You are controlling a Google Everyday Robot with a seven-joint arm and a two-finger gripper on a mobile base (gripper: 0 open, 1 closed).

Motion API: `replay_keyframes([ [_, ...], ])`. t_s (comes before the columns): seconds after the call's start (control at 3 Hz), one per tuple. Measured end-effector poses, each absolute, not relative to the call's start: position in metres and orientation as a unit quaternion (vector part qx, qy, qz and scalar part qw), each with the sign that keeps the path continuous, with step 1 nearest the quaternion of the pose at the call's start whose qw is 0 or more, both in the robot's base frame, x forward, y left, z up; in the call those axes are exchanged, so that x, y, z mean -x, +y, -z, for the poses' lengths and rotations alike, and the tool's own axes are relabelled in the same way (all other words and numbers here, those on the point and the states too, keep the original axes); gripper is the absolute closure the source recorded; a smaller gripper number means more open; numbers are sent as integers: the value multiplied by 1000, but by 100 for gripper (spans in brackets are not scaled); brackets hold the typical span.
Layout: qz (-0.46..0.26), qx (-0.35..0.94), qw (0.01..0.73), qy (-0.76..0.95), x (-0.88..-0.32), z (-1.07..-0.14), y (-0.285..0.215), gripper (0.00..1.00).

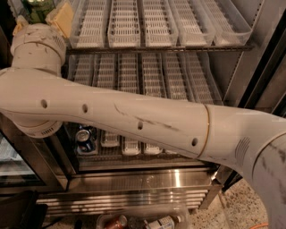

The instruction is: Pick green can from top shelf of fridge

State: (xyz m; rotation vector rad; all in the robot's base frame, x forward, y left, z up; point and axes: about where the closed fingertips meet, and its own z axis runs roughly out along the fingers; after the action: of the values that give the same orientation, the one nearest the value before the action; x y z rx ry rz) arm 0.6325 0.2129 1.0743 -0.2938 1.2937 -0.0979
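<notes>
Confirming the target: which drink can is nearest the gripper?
The shiny green metal can, top left beside the gripper; the dark blue silver-lidded cans sit far below.

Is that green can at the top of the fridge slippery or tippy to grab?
Probably slippery: the green can looks shiny, like smooth metal. It may rock if nudged, since the top shelf holds slotted trays, not a flat surface. The gripper is at the top left, right beside the can, so a sideways bump seems possible.

Upper left: gripper [40, 19] at green can [36, 5].
</notes>
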Motion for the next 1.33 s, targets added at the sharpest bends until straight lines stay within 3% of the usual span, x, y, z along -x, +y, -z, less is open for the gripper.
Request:
replay_keyframes([
  [0.33, 45, 136, 787, 600, -632, -1076, 213, 24],
  [0.67, 42, 138, 786, 602, -634, -1075, 214, 43],
  [1.33, 30, 143, 784, 604, -636, -1073, 218, 89],
])
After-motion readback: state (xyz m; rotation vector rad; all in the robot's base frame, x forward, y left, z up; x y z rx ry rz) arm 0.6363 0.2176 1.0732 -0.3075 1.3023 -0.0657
